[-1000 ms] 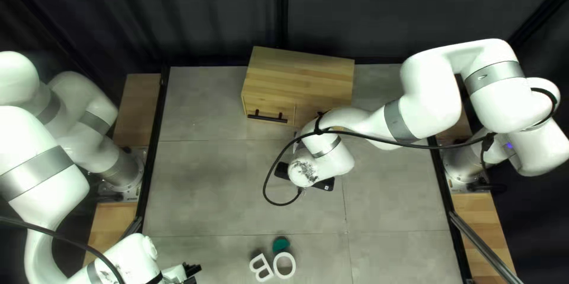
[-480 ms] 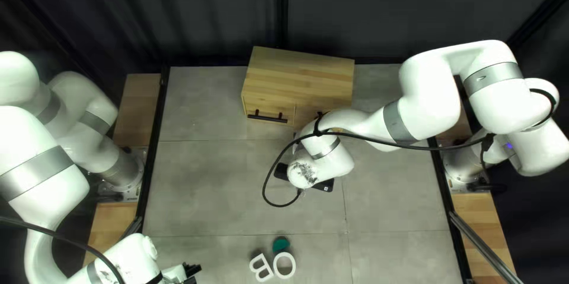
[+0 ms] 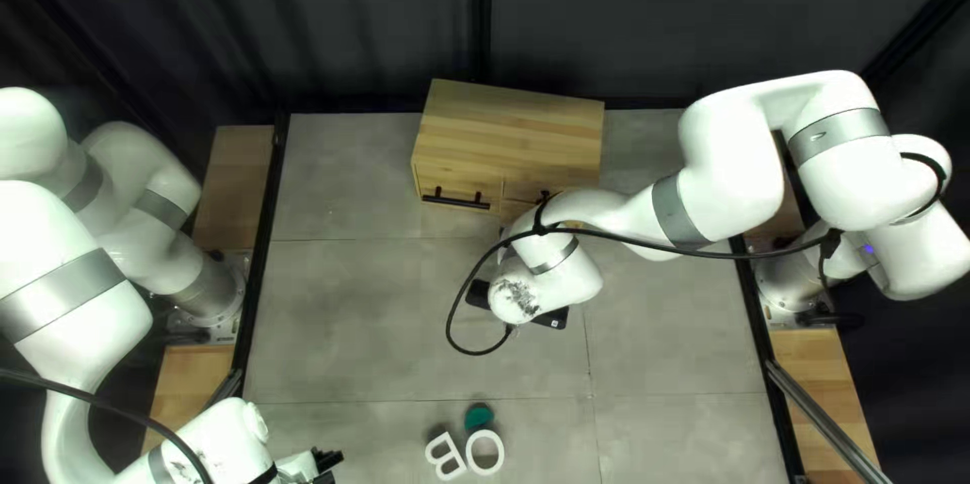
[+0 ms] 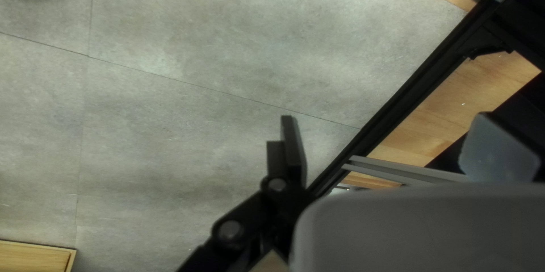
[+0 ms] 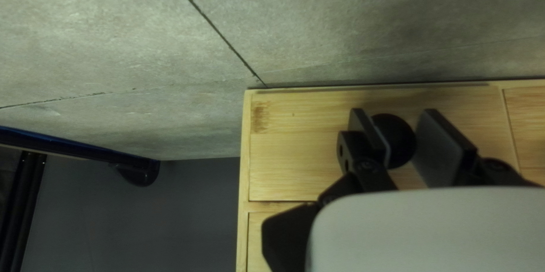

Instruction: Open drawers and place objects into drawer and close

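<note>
- Right arm is stretched in from its base to the front of the pale wooden drawer chest (image 3: 508, 139), which sits at the far middle of the grey tiled counter (image 3: 364, 302).
- In the right wrist view, the right gripper (image 5: 394, 125) has its fingers (image 5: 443, 148) drawn in close on the dark rounded handle (image 5: 398, 142) of the right-hand drawer front (image 5: 298, 152). One finger presses each side, so that handle is firmly pinched.
- I can't tell from either view whether that drawer has come out of the chest at all.
- The left-hand drawer's long black bar handle (image 3: 457, 200) is free, with nothing on it.
- At the near edge of the counter, the things to stow lie together, well apart from the chest.
- Two of them are white letter-shaped pieces (image 3: 464, 454), a ring and a double-loop shape side by side. A small teal object (image 3: 478, 416) sits just behind them.
- Left arm is folded low at the near left corner, and the left gripper (image 3: 327, 461) hangs near the counter's edge.
- In the left wrist view, its black fingers (image 4: 291, 148) are spread wide with nothing between them, just bare grey counter and the black frame rail (image 4: 408, 93) below.
- The left gripper is beside the white pieces but clear of them, with no contact.
</note>
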Available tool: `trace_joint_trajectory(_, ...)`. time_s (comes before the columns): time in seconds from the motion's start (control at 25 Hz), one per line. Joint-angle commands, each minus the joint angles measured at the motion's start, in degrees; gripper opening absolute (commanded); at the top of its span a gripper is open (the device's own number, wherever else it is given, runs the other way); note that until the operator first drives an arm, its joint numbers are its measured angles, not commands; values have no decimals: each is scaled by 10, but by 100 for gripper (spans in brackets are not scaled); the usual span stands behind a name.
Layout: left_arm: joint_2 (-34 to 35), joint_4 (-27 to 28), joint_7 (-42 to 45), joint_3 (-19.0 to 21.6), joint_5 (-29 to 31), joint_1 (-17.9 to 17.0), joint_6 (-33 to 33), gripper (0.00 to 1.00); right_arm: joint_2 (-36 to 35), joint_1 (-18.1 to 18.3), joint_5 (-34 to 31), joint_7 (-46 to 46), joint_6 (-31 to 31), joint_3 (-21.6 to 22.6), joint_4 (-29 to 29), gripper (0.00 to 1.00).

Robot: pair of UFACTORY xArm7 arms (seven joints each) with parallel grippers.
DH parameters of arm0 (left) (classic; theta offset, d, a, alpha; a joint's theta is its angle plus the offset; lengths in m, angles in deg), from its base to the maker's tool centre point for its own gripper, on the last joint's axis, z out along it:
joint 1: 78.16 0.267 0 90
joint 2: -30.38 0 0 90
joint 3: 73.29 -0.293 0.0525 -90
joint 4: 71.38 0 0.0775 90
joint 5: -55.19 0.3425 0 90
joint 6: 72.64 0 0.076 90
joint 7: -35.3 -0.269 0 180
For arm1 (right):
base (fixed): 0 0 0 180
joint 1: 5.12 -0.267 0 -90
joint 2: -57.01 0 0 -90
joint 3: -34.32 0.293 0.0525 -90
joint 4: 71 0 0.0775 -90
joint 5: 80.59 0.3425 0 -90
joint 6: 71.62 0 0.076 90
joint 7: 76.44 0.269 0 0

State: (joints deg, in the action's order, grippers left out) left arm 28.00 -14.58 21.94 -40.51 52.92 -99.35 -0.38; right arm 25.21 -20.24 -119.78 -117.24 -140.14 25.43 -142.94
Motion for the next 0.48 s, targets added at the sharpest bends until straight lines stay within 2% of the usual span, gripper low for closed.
trace_joint_trajectory(0.04,0,0,0,0,0,0,0,100,-1,-1,2,2,-2,1,-2,4)
trace_joint_trajectory(0.48,0,0,0,0,0,0,0,100,-8,-6,11,4,-12,6,-19,4)
